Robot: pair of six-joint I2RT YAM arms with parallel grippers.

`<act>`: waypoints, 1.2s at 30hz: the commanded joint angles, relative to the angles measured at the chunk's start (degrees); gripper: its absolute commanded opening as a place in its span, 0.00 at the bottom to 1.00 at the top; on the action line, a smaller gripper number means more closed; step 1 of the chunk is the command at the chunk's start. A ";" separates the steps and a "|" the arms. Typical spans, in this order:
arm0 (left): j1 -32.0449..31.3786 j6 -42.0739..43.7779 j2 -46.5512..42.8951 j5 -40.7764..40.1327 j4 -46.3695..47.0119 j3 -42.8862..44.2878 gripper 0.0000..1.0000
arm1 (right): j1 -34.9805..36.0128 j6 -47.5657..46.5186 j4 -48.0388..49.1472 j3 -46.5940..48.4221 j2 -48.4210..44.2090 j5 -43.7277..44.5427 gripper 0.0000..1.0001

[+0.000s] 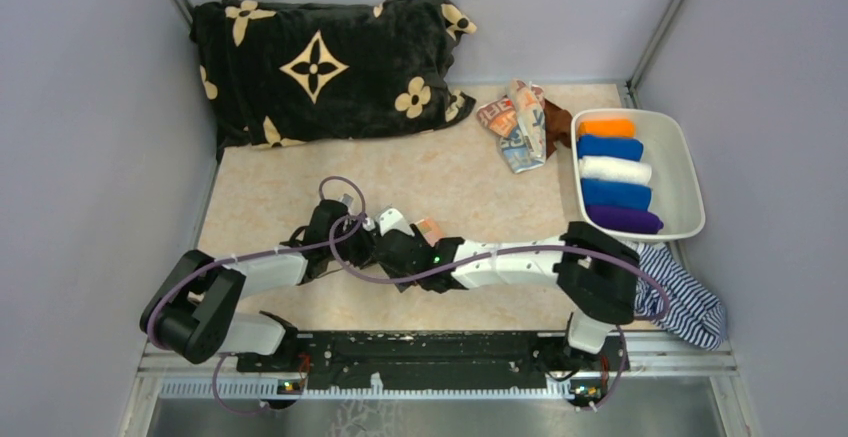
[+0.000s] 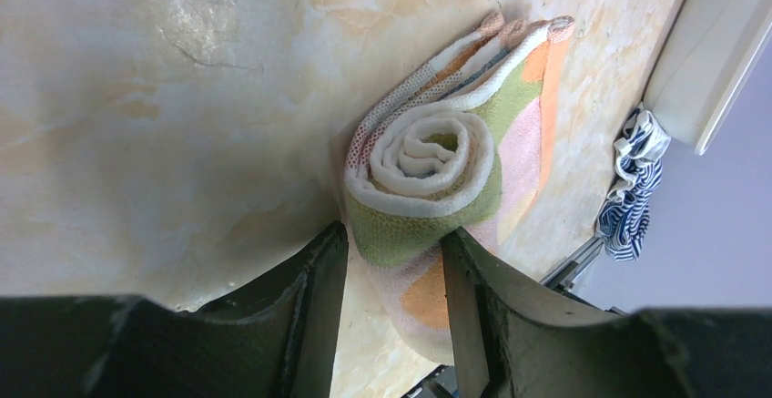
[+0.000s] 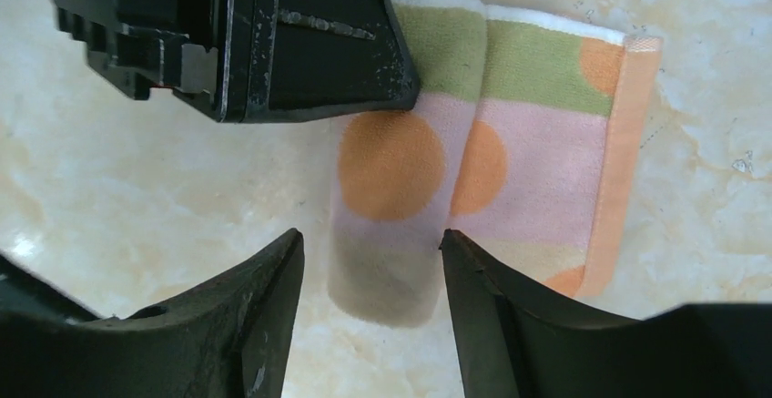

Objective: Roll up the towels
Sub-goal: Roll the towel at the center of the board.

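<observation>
The left pincer (image 2: 393, 234) is pinching the towel's (image 2: 428, 152) rolled end, the right pincer (image 3: 371, 239) is hanging spread; firm pinching should be preventing unrolling.

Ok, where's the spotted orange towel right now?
The spotted orange towel lies partly rolled at the middle of the table, one end of its roll between the fingers of the left gripper, with the right gripper straddling the other end.
</observation>
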 commanded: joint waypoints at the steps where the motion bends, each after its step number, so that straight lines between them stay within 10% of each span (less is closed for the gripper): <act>1: -0.23 0.77 1.60 -3.67 -3.06 -1.40 0.50 | 2.30 -1.91 -2.80 4.50 5.00 8.07 0.57; 8: -0.32 0.46 1.71 -3.71 -3.01 -1.55 0.52 | 3.30 -1.42 -4.61 6.43 11.26 10.07 0.52; 17: -0.33 -0.04 -0.14 -3.29 -3.89 -1.93 0.59 | 3.31 -3.88 -0.17 3.03 8.44 2.62 0.22; 26: 0.20 -2.40 -15.63 -4.84 -8.27 -5.75 0.74 | -7.59 -1.32 22.40 -11.45 -1.33 -31.82 0.11; 36: 0.29 -6.28 -22.17 0.02 -5.10 -9.62 0.74 | -22.75 22.25 63.08 -26.50 5.79 -63.89 0.13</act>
